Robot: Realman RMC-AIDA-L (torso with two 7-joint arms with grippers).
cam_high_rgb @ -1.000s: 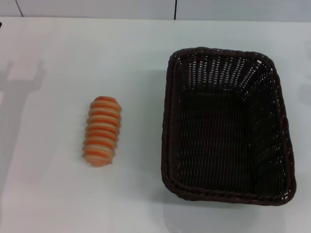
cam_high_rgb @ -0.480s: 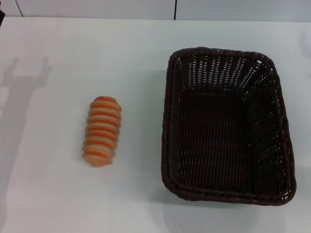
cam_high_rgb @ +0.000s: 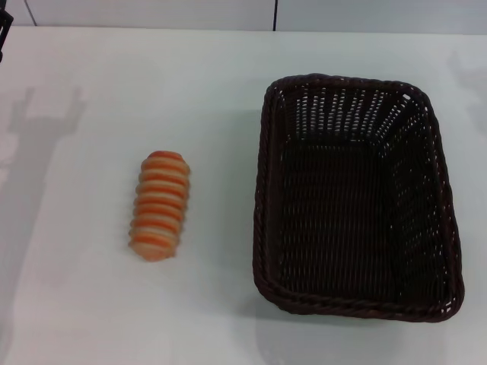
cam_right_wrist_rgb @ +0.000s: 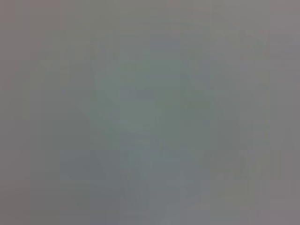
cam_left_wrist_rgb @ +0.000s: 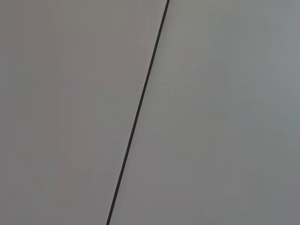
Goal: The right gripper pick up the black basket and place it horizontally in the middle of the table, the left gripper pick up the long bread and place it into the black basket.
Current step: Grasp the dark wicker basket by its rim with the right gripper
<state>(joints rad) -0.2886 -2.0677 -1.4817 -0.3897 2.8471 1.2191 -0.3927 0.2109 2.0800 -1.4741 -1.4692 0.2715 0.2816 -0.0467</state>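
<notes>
Looking from the head: the black basket (cam_high_rgb: 356,199) sits on the right half of the bench (cam_high_rgb: 221,91), its long side running away from the robot, empty, mouth up
Bread: the long bread (cam_high_rgb: 159,205) lies on the left half of the bench, well apart from the basket, its length also running away from the robot
Left hand (cam_high_rgb: 4,26): only a dark sliver shows at the far left corner of the head view; a forked shadow falls on the bench below it; its fingers are spread
Right hand: not seen in the head view; a faint shadow marks the far right corner of the bench, and its state cannot be told
Left wrist view: a plain grey surface crossed by one thin dark seam; no bread, no basket, no fingers
Right wrist view: a featureless grey blur; nothing of the task can be made out
Step in hand: judged as the very start, the basket not yet gripped and not yet turned crosswise
Doing it well: bring the right hand down over one braided rim, one finger inside the wall and one outside, grip firmly, lift clear, turn the basket so its long side runs left to right, and set it down mid-bench short of the bread
</notes>
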